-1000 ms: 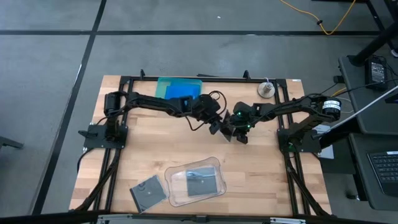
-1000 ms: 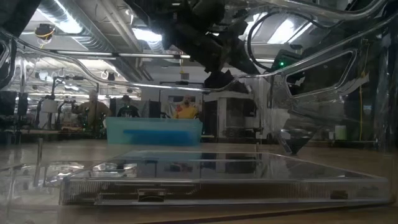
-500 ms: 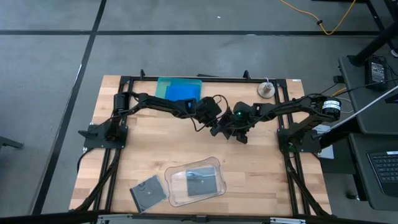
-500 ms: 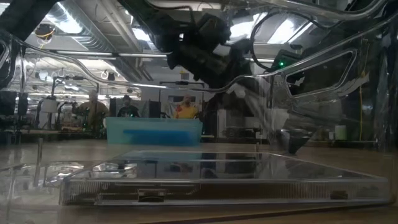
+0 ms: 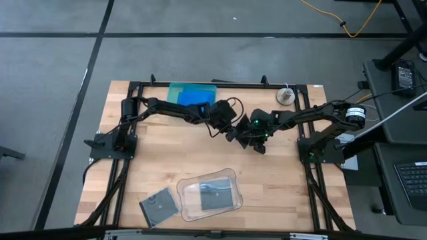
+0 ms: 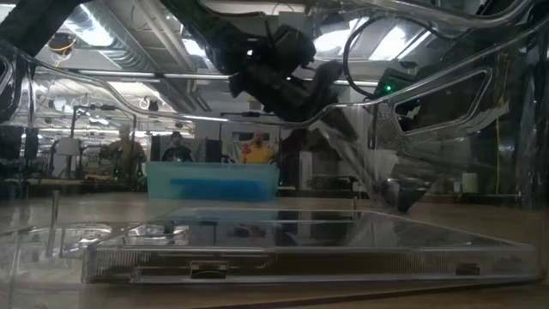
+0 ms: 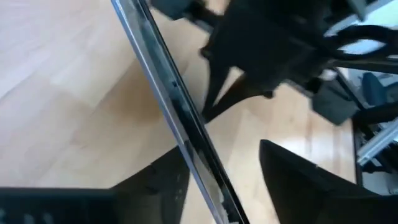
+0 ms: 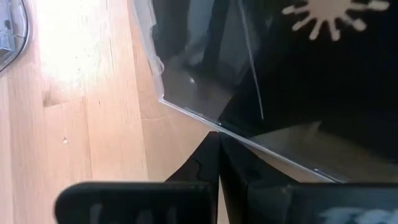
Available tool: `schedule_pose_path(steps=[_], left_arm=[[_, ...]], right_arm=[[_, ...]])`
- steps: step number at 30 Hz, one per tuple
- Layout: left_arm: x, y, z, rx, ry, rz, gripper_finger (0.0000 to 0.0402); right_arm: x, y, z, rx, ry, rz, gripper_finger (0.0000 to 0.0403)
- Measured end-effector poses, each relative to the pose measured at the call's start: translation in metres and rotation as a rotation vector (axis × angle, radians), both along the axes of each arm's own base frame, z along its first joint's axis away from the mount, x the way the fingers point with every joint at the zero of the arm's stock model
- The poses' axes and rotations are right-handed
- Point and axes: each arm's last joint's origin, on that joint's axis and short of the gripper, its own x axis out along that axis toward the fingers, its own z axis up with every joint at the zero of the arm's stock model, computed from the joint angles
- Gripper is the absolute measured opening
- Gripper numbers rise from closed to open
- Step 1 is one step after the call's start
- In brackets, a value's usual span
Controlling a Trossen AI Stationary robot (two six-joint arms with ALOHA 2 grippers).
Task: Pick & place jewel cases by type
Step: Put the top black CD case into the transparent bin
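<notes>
2 grippers meet mid-table; the wrist views best show the clear case (image 7: 180,130): right gripper (image 8: 217,155), shut, touches it, left gripper (image 7: 230,180) straddles it, parted.

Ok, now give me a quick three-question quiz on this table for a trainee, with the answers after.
1. True or false: the blue jewel case lies in the clear tray.
2. Which hand is shut against the clear-covered case held up mid-table? A left, B right, C neither.
3. How many dark cases lie near the table's front edge?

Key
1. False: it lies in the teal tray.
2. B: the right hand, shut, touches it; the left hand is open around its edge.
3. Two: one in the clear tray, one on the wood beside it.
</notes>
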Motion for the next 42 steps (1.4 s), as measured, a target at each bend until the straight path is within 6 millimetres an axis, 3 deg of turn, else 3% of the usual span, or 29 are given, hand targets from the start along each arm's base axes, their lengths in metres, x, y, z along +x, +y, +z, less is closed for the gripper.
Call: schedule_pose_path(steps=[11, 20, 30, 36, 42], left_arm=[[-0.005, 0.006, -0.003, -0.02, 0.063, 0.033, 0.0023], [-0.018, 0.022, 0.009, 0.014, 0.095, 0.073, 0.0015], [-0.052, 0.031, 0.068, 0.216, 0.103, 0.134, 0.0012], [-0.079, 0.023, 0.131, 0.425, -0.06, 0.117, 0.0012], [-0.118, 0.012, 0.189, 0.506, -0.219, 0.171, 0.0012]], right_arm=[[-0.001, 0.0, 0.0, 0.006, 0.007, -0.003, 0.0008], [-0.007, 0.001, 0.014, -0.026, 0.005, -0.075, 0.0008], [-0.026, 0.003, 0.069, -0.179, -0.171, -0.209, 0.0008], [-0.043, 0.002, 0.1, -0.244, -0.307, -0.367, 0.0008], [-0.057, 0.004, 0.129, -0.263, -0.508, -0.414, 0.0008]])
